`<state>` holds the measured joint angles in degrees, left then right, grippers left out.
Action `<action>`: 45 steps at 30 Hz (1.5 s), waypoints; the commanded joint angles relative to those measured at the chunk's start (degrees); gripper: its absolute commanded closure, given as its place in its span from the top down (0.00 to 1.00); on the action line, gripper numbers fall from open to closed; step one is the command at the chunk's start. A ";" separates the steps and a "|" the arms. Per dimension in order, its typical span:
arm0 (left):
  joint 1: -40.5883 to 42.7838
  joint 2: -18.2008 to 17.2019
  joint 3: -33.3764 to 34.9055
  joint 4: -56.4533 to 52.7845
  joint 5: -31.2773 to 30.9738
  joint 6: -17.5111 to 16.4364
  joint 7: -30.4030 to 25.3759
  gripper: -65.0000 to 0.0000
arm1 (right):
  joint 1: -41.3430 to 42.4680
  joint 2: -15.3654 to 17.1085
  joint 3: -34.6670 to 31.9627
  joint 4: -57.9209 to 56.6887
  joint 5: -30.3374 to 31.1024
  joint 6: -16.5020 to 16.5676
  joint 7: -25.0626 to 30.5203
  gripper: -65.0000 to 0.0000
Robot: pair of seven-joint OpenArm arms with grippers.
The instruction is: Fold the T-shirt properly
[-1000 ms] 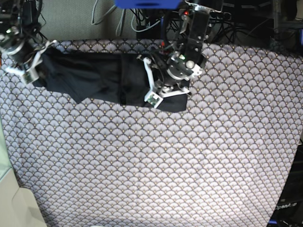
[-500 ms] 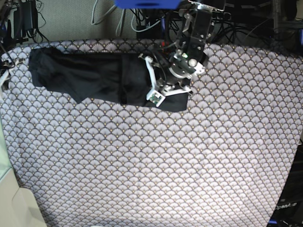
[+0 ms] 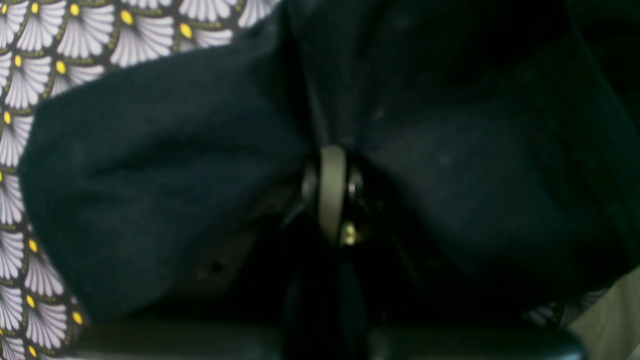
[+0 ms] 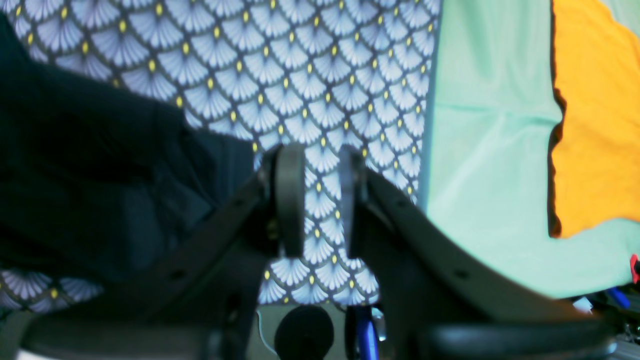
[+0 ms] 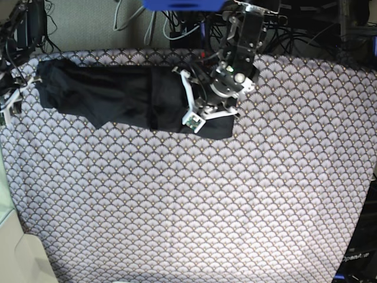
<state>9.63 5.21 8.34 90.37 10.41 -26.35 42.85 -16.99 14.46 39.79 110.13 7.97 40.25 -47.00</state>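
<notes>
The T-shirt (image 5: 126,97) lies stretched in a long dark band across the far part of the scallop-patterned tablecloth (image 5: 194,200), running in the base view from about ten o'clock toward twelve o'clock, with a creased fold near its middle and a squared corner poking out toward the near side beneath the left arm. The left gripper (image 5: 203,115) sits low on that twelve o'clock end of the garment; the left wrist view shows its jaws pressed together with the black fabric bunched and pinched between them (image 3: 332,192), folds fanning out to both sides. The right gripper (image 5: 9,106) is at the cloth's nine o'clock edge, just beside the shirt's other end. Its wrist view shows the jaws (image 4: 320,200) a little apart, bare patterned cloth visible through the gap, nothing between them, and the dark shirt lying just off to their nine o'clock side.
</notes>
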 commanded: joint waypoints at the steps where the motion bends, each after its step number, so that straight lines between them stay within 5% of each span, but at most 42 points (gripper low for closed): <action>1: 0.09 0.02 0.06 0.31 0.62 -0.16 2.03 0.00 | 0.25 0.97 0.87 0.86 -1.15 -0.25 -0.07 0.22; 5: -0.09 0.02 0.06 0.31 0.62 -0.16 1.94 0.00 | 1.13 -0.88 0.78 0.60 -5.81 -0.25 -1.57 0.22; 15: -0.27 0.02 0.06 0.40 0.62 -0.16 1.94 0.00 | 1.57 -4.39 2.71 0.51 -6.34 -0.25 -0.16 0.22; 41: -0.18 0.19 -0.73 0.40 0.62 -0.16 1.94 0.00 | 1.83 -6.50 7.20 0.16 -6.34 -0.25 -0.78 0.22; 45: 0.00 0.46 -2.40 0.40 0.62 -0.16 1.94 0.00 | 1.30 -5.36 6.14 0.07 -6.43 -0.25 -5.00 0.24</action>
<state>9.52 5.61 6.04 90.37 9.82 -26.81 43.00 -15.73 7.68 45.58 109.36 1.26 40.27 -53.56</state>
